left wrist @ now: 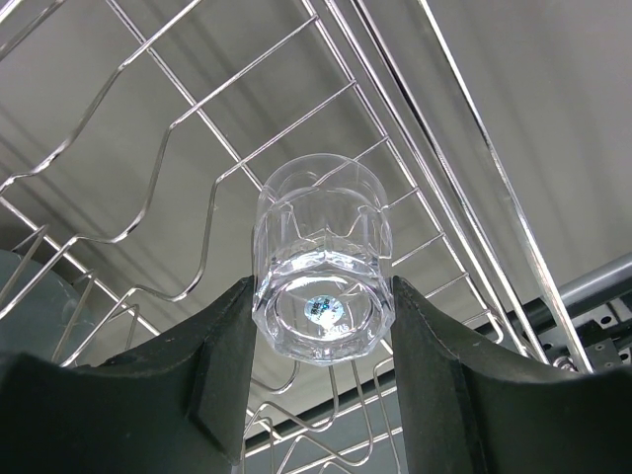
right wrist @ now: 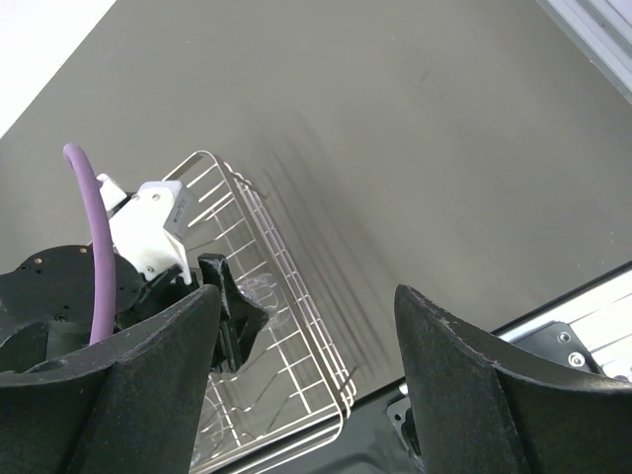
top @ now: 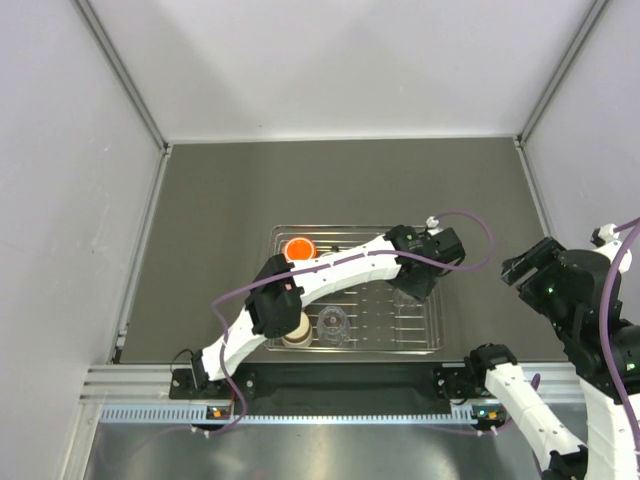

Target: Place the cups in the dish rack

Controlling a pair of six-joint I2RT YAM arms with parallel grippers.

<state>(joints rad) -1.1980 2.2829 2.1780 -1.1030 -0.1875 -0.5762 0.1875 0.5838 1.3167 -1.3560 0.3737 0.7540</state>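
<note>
Top view: left arm (top: 340,268) stretched over the rack (top: 400,325), orange cup (top: 298,248) already in it.
Left wrist: left jaws partway open, clamped on a clear cup (left wrist: 321,267) over the rack. Looks like the placing step, so next it should let go.
Right wrist: right jaws wide, empty.

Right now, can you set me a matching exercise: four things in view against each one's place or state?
Things:
1. orange cup
2. cream cup
3. clear cup
4. right gripper

Places or states:
A. open, empty, right of the dish rack
B. between the left gripper's fingers
C. rack's far left corner
D. rack's near left corner

Pairs: 1-C, 2-D, 3-B, 4-A
</note>
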